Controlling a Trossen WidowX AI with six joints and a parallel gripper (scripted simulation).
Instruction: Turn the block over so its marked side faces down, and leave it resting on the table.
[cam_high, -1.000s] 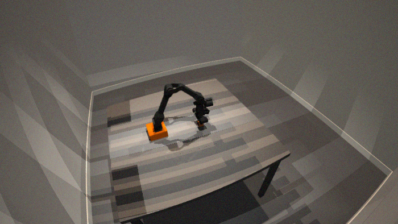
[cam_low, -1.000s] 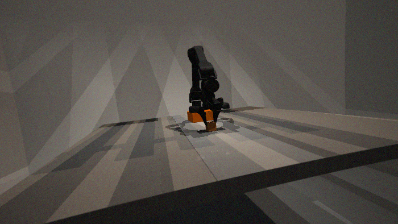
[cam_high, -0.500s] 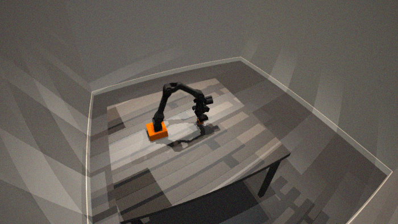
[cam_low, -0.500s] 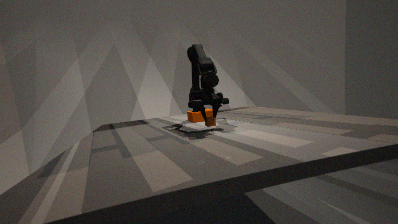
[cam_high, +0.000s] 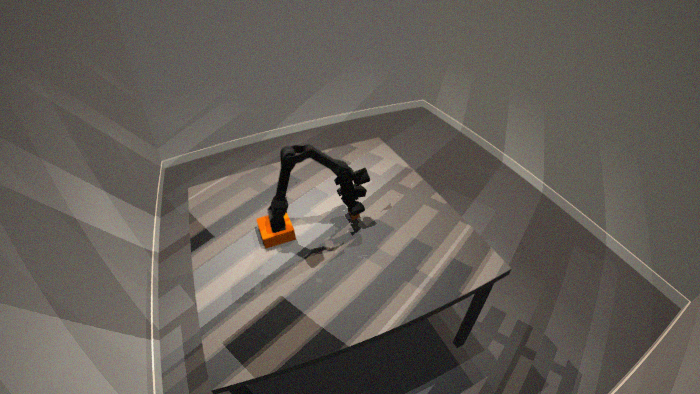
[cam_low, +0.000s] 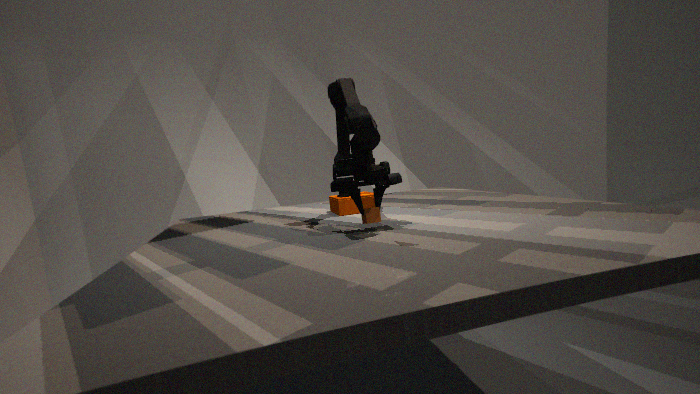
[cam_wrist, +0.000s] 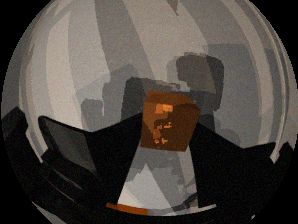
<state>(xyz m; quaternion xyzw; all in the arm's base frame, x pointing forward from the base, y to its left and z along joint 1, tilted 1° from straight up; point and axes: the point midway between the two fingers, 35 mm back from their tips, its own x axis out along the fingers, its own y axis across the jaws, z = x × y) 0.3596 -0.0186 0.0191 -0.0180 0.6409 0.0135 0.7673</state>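
The small orange block (cam_high: 354, 217) (cam_low: 371, 214) (cam_wrist: 166, 121) sits between the fingers of my gripper (cam_high: 354, 220) (cam_low: 368, 209) (cam_wrist: 166, 121), which is shut on it at or just above the table top. In the wrist view light orange patches show on the block's face turned toward the camera. The black arm arches from its orange base (cam_high: 275, 232) (cam_low: 344, 204) over to the block. Whether the block touches the table I cannot tell.
The table (cam_high: 350, 300) (cam_low: 300, 270) bears a pattern of grey stripes and shadows. Its front edge (cam_high: 380, 332) and right corner with a leg (cam_high: 472, 312) lie well away from the block. Solid grey walls (cam_high: 550, 195) ring the floor area.
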